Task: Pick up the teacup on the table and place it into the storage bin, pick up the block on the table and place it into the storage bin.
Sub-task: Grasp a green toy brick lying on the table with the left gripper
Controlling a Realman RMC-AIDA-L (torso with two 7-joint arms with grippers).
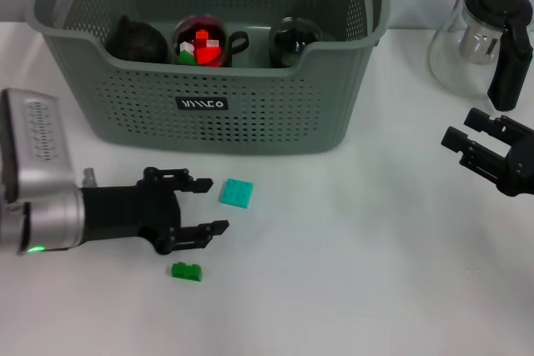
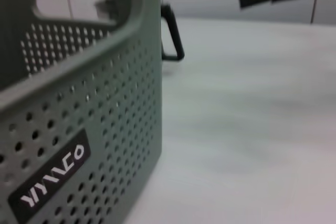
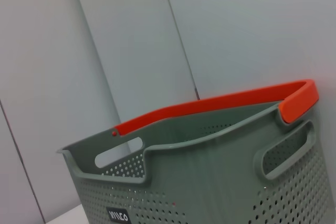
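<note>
A: Grey-green perforated plastic storage bin (image 1: 209,110) at bench (image 1: 350,273) rear, dark teacups inside. Left gripper (image 1: 203,204) jaws open, empty, just beside flat teal block (image 1: 236,193). Right gripper (image 1: 480,143) idle, open.

B: Risk: low approach nudges teal block; small green block (image 1: 187,271) sits near.

Bright, even light over my white table (image 1: 350,248); shadows soft. My left wrist view is blurred, the storage bin (image 2: 79,129) close and smeared.
</note>
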